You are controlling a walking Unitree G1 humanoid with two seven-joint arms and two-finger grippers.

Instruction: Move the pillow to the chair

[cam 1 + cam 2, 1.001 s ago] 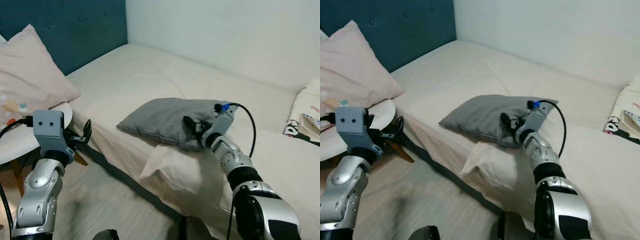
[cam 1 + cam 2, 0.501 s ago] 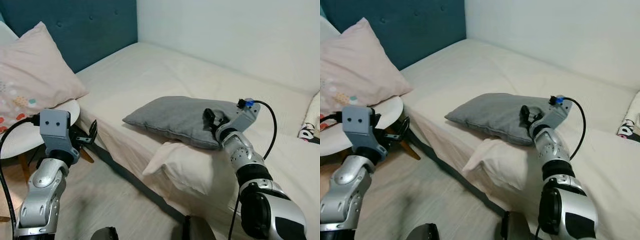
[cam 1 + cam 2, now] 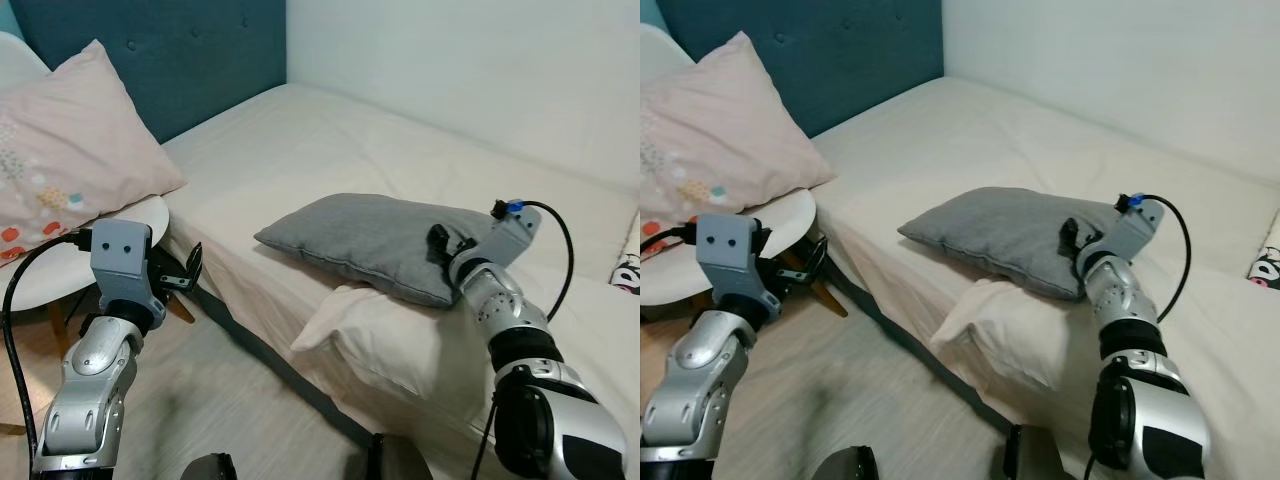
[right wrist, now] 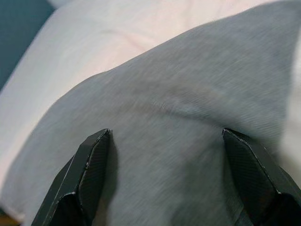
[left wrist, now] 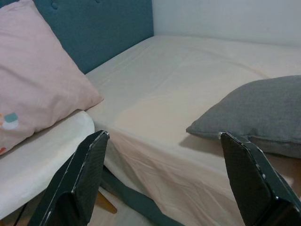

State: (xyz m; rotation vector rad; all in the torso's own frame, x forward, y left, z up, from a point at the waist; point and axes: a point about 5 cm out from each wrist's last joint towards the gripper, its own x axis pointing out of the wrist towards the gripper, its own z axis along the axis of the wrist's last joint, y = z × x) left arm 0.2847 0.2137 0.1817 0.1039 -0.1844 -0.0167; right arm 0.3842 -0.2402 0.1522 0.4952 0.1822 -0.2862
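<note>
A grey pillow [image 3: 370, 238] lies on the cream bed near its front edge, part on a white cushion [image 3: 385, 335]. My right gripper [image 3: 445, 245] is open at the grey pillow's right end, its fingers [image 4: 89, 174] spread over the grey fabric [image 4: 164, 141]. The white chair [image 3: 60, 265] stands at the left beside the bed, with a pink pillow [image 3: 70, 165] leaning on it. My left gripper [image 3: 190, 270] hangs open in front of the chair seat, apart from the grey pillow [image 5: 263, 115].
A teal headboard [image 3: 170, 55] rises behind the chair. A white wall runs along the bed's far side. A printed cloth [image 3: 628, 262] lies at the bed's right edge. Wooden floor [image 3: 200, 400] spreads below the bed's front edge.
The camera has turned left, so the scene has slid right. My right gripper has moved from the pillow's middle toward its right end. The pillow stays on the bed.
</note>
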